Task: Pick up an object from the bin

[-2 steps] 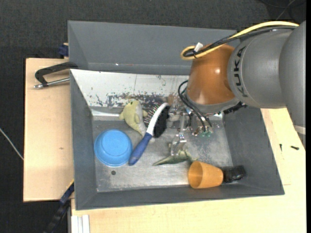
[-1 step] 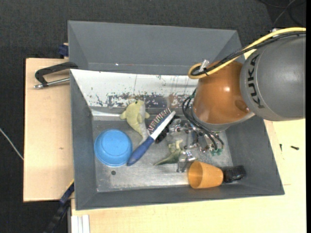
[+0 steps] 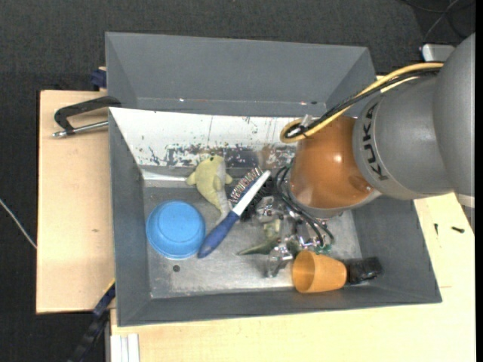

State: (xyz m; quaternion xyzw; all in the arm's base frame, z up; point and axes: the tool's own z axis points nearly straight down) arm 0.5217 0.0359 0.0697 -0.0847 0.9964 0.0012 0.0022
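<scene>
My gripper (image 3: 281, 252) is low in the bin's right half, under the orange wrist cover, just behind an orange cup (image 3: 317, 273) that lies on its side near the front wall. A small dark green pointed thing (image 3: 255, 248) lies right beside the gripper on its left, touching or nearly touching it; I cannot tell whether it is held. A brush with a blue handle and a white bristled head (image 3: 233, 212) lies slantwise a little farther left.
A blue bowl (image 3: 175, 229) stands at the left of the floor. A pale yellow soft toy (image 3: 210, 180) sits by the back wall. A small black thing (image 3: 367, 270) lies right of the cup. The arm covers the bin's right rear.
</scene>
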